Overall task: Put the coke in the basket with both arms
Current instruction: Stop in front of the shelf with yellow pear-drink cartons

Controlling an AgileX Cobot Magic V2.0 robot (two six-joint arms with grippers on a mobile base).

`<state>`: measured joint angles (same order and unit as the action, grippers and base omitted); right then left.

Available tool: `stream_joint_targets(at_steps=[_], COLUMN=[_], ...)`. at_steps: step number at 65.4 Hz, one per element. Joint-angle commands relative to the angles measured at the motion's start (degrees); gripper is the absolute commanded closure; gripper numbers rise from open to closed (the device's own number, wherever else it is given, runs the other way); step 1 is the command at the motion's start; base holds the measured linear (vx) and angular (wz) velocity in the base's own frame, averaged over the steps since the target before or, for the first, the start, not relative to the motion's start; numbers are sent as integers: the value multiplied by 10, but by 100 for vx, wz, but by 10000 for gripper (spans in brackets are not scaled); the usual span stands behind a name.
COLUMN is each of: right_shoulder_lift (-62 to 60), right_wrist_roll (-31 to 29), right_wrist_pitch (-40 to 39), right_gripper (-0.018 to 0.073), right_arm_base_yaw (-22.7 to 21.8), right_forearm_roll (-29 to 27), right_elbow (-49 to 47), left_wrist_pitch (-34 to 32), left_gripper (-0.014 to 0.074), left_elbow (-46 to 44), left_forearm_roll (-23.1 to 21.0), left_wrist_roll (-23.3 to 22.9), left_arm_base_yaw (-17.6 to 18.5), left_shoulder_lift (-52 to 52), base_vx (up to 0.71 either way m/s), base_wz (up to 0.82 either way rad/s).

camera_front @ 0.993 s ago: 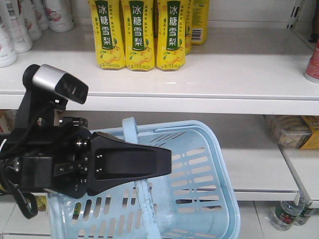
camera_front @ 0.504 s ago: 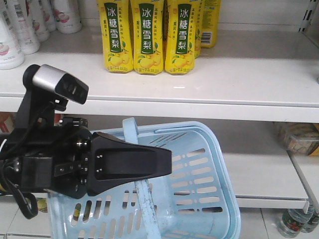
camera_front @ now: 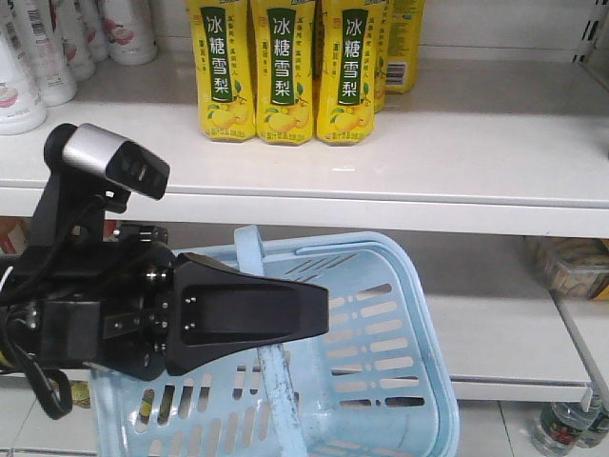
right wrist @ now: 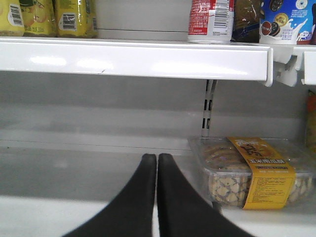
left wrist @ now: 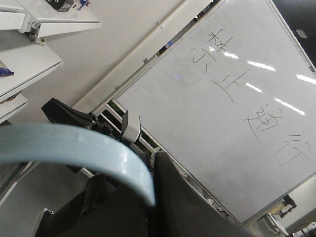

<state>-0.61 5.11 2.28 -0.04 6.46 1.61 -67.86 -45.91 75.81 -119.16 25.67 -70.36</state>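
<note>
The pale blue basket [camera_front: 385,357] hangs tilted in front of the shelves, its handle [camera_front: 249,244] running through the broad black jaws of my left gripper [camera_front: 320,316]. Seen from the left wrist, that gripper [left wrist: 152,196] is shut on the blue handle [left wrist: 74,144]. My right gripper [right wrist: 157,158] is shut on nothing and points into the lower shelf bay. A red-labelled container, apparently the coke [right wrist: 211,19], stands on the shelf above and right of it. The basket's inside shows no item.
Yellow drink bottles [camera_front: 276,71] line the upper shelf [camera_front: 400,186], white bottles [camera_front: 24,67] at its left. A clear box of biscuits [right wrist: 249,173] lies on the lower shelf right of the right gripper. Small bottles [camera_front: 561,428] stand near the floor.
Over the second, the shelf and bottles slid right and slightly down in the front view, mostly in the first half. The left arm and basket kept their place in the frame.
</note>
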Motion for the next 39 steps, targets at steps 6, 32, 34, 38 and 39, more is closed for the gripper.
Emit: stream_joint_targets(at_steps=[6,32,34,38,39], right_shoulder_lift=[-11,-11,-11,-11,-11], right_wrist_roll=[-4,-4,-4,-4,-4], right_wrist_pitch=[-40,-40,-40,-40,-40], right_gripper=[564,564,564,564,564], right_arm_base_yaw=[-3,-3,-3,-3,-3], right_forearm_roll=[4,4,4,4,4], right_elbow=[6,6,6,6,6], left_wrist_pitch=[-112,-112,-112,-112,-112], left_gripper=[603,603,603,603,603], left_elbow=[-15,-15,-15,-15,-15], left_forearm_roll=[-50,-50,-50,-50,-50], left_wrist_roll=[1,1,1,1,1], left_arm_base_yaw=[2,2,2,2,2], left_shoulder_lift=[13,13,13,13,13], base_vx=[0,0,-1,-1,-1], base_wz=[-1,-2,-4,-5,-5])
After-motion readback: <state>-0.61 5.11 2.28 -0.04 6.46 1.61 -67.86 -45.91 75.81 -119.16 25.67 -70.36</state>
